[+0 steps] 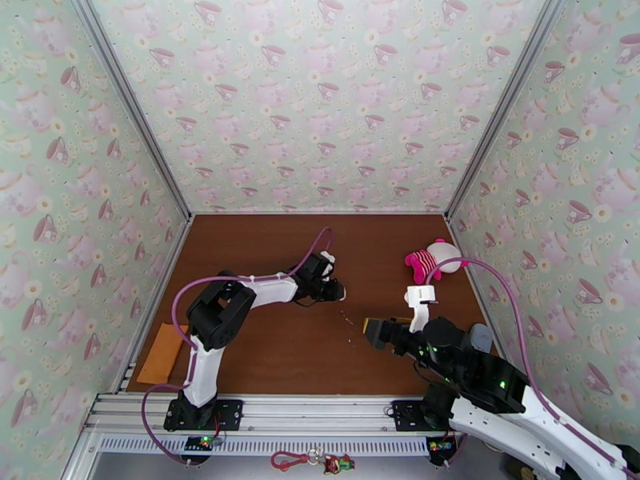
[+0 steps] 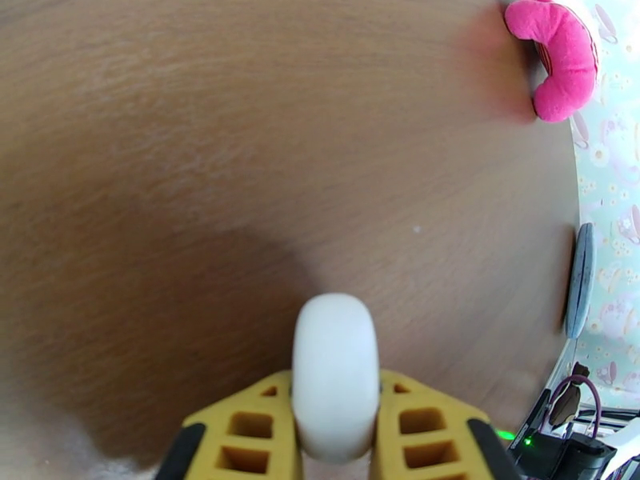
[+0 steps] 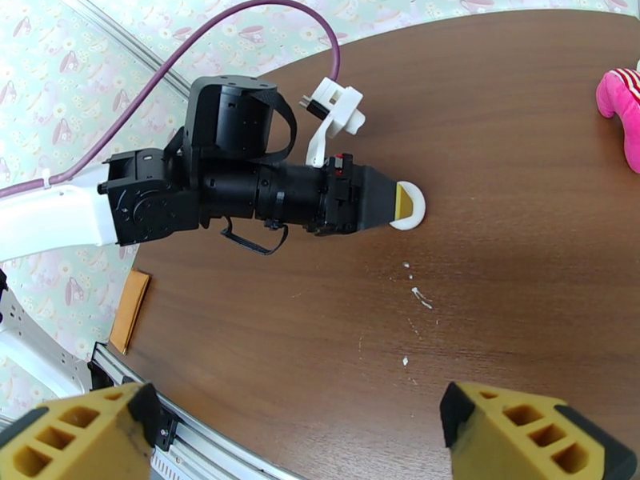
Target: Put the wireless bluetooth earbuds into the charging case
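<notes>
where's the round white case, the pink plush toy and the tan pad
round white case (image 2: 334,378), left wrist view, on its curved rim facing the camera
pink plush toy (image 1: 418,266), top external view, on its pink part
tan pad (image 1: 164,354), top external view, on its middle

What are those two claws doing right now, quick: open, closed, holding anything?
Left gripper: closed on the round white charging case.
Right gripper: open, holding nothing.
</notes>
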You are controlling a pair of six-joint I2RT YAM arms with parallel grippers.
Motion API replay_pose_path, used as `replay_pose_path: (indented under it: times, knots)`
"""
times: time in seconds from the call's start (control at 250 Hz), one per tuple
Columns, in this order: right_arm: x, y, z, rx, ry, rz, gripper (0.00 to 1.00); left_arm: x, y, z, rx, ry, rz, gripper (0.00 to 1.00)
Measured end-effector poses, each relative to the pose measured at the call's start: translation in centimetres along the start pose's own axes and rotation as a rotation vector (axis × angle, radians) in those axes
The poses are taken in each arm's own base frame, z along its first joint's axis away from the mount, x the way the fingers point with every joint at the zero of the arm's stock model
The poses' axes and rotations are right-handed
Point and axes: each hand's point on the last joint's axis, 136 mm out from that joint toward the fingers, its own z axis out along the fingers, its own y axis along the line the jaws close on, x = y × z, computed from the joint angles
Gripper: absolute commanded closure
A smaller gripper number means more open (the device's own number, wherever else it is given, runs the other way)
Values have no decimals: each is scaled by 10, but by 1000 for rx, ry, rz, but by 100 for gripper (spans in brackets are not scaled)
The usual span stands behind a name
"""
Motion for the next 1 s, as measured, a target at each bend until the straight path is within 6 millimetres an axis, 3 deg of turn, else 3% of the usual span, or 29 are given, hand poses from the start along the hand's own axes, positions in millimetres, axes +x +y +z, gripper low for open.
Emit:
replay_pose_path:
  times: [0.36, 0.744, 0.848, 1.0]
  knots:
    - [0, 0, 0, 0, 0, 0, 1, 3, 9, 1, -20, 16, -24, 58]
    - [0, 0, 0, 0, 0, 0, 1, 0, 5, 0, -11, 18, -23, 48]
    - [0, 0, 0, -1, 1, 0, 1, 0, 4, 0, -7, 19, -21, 39]
    - [1, 1, 0, -4, 4, 1, 1, -1, 1, -1, -3, 22, -21, 37]
